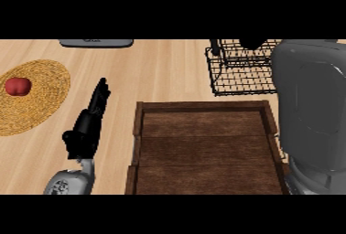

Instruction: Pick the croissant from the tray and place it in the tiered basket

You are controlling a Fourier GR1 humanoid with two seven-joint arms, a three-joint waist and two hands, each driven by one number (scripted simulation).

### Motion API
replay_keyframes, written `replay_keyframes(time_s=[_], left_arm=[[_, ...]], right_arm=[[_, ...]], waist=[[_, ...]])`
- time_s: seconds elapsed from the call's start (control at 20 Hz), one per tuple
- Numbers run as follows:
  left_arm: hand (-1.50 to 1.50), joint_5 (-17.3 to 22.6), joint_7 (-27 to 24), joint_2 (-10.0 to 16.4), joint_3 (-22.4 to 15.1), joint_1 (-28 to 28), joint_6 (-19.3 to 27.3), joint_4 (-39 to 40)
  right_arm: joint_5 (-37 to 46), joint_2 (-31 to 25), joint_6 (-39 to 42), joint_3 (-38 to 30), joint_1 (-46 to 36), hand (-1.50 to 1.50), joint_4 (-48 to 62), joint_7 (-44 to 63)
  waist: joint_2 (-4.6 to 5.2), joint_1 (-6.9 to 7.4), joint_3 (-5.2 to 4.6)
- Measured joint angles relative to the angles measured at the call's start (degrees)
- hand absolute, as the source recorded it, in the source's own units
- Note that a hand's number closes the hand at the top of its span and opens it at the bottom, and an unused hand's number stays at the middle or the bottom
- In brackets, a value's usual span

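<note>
The brown wooden tray (139,137) lies at the lower middle, and no croissant shows on its slats or anywhere else. The black wire tiered basket (233,73) stands beyond the tray's far right corner. My right forearm (314,114) fills the right side and reaches up over the basket. Only dark parts of my right hand (251,44) show at the basket's top edge, and what it holds is hidden. My left hand (91,119) rests left of the tray, open, fingers straight and pointing away.
A red apple (18,86) sits on a round woven mat (40,105) at the far left. A grey flat object (95,43) lies at the counter's far edge. Bare wood counter (162,73) lies between the mat and the basket.
</note>
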Motion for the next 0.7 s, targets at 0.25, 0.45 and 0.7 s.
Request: replay_keyframes(time_s=[0.25,0.45,0.7], left_arm=[[0.00,-0.8,-0.3,-0.6,-0.1,-0.8,1.0,1.0],[0.00,-1.3,0.0,-1.4,-1.1,-1.0,1.7,0.9],[0.00,-1.6,-0.4,-1.4,-0.9,-0.5,1.8,1.0]], right_arm=[[1.5,-4.0,-4.8,0.1,-0.4,1.50,7.0,-4.0],[2.5,-7.9,-9.5,-0.3,-1.4,1.50,14.7,-8.3],[2.7,-9.2,-15.4,-1.3,0.8,-1.50,19.9,-10.7]], waist=[[0.03,-0.14,0.00],[0.11,0.03,0.01],[0.12,-0.09,0.02]])
